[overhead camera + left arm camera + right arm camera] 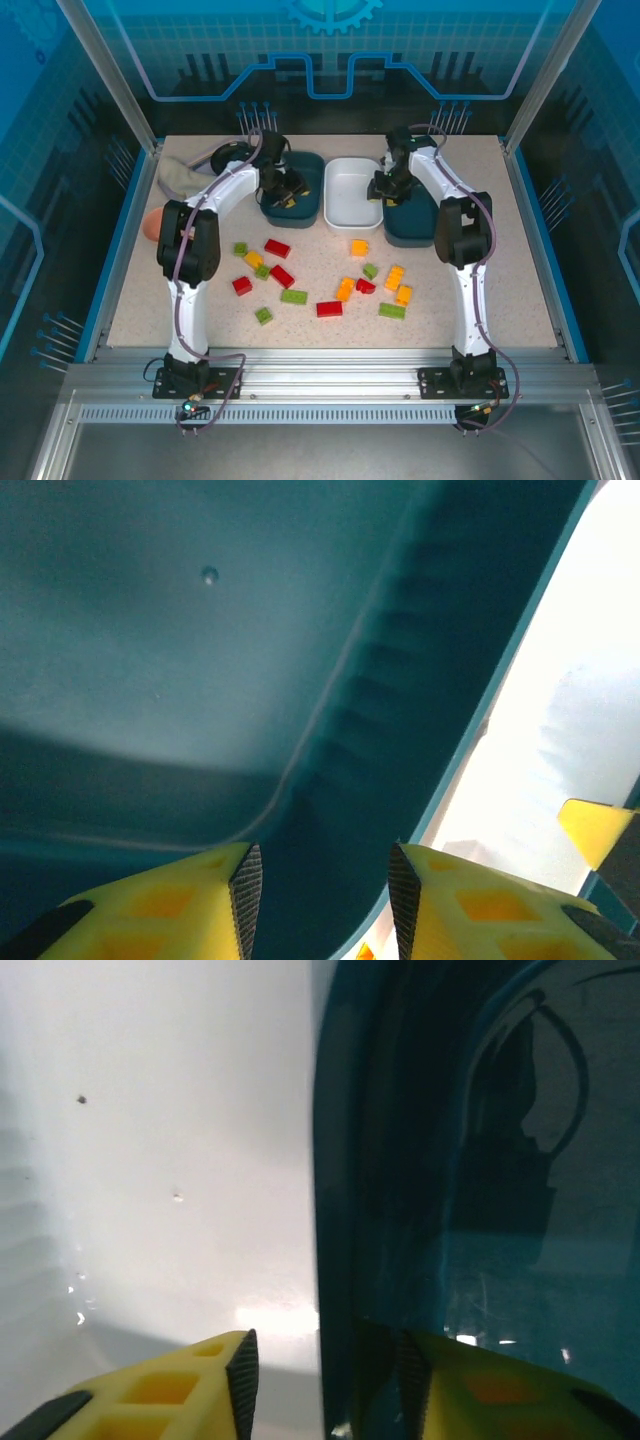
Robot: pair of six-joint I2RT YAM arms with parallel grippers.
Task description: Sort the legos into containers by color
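Three containers are lining up across the far part of the table (500,290), and the white tub (352,200) in the middle is serving as our marker. The left teal tub (308,170) is sitting right against its left side and the right teal tub (410,228) right against its right side. The left gripper (325,900) is hanging inside the tub to the left of the white one, pointing at its bare teal floor. Its yellow fingers (180,905) are standing partly apart, and nothing is sitting between the black pads. The right gripper (320,1380) is hovering over the seam on the white tub's right edge, one finger above the white floor and the other above the teal one. Its jaws are parted too, gripping nothing. The legos are lying loose on the table on the near side of the white tub, some of them close to the rims. A red brick (277,247) is resting nearer and to the left, an orange brick (359,247) is sitting just in front of the white tub, and a green brick (392,310) is lying nearer and to the right.
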